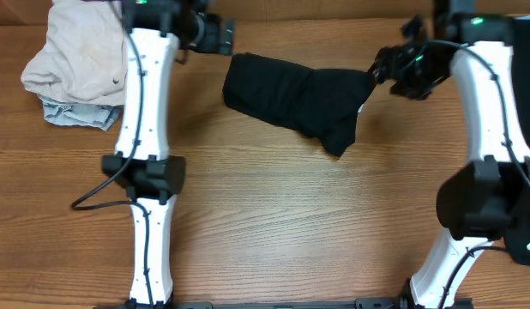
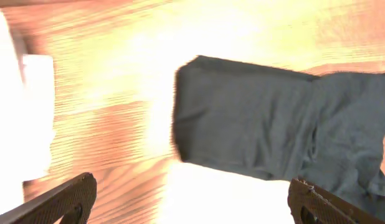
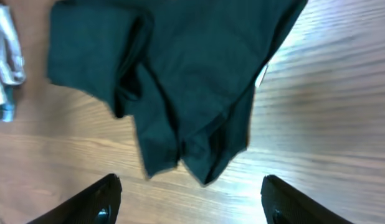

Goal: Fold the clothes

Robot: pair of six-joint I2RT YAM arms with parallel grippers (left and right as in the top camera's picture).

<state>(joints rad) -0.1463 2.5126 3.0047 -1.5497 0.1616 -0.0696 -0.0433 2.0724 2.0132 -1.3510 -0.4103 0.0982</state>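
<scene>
Black T-shirt (image 1: 299, 94) lies part-folded on the surface (image 1: 282, 232), flat at its left end and bunched at its right. To fold it well, I would pinch only the loose layers at the bunched end and lay them squarely over the flat half. Off the T-shirt's two ends hover the left hand (image 2: 192, 199) and the right hand (image 3: 191, 199), both spread wide and holding nothing.

A wood-grain surface (image 1: 316, 215) carried a crumpled heap of beige cloth (image 1: 76, 56) at its far left corner. A pale blue denim piece (image 1: 76, 113) lay touching the heap's near edge, partly tucked beneath it. In the left wrist view a washed-out white shape (image 2: 18, 112) sat at the left edge, too bright to identify.
</scene>
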